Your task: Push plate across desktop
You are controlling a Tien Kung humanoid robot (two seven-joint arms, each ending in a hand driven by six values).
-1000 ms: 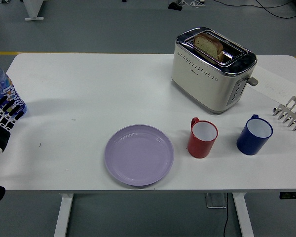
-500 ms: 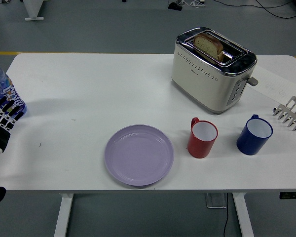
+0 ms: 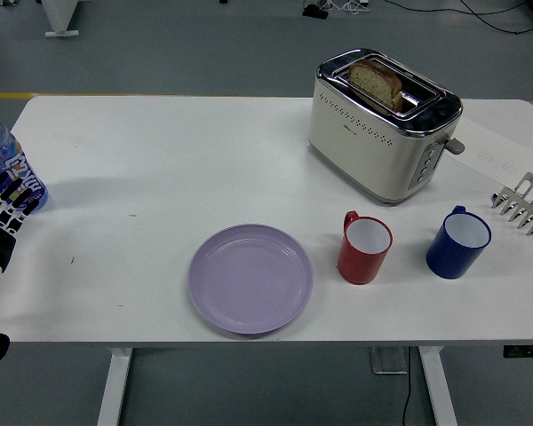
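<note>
A lilac plate (image 3: 250, 278) lies flat near the table's front edge, a little left of the middle. My left hand (image 3: 4, 209) sits at the picture's left edge over the table's left end, far to the left of the plate and not touching it. Its fingers (image 3: 16, 189) are stretched out loosely and hold nothing. They lie just in front of a water bottle (image 3: 2, 160). My right arm is out of view.
A red mug (image 3: 365, 248) stands just right of the plate, with a blue mug (image 3: 458, 242) further right. A cream toaster (image 3: 382, 124) with bread in it stands behind them. A metal rack (image 3: 522, 205) is at the right edge. The table (image 3: 160, 160) is white.
My left hand has drifted very slightly to the left. The plate and the other things have not moved.
</note>
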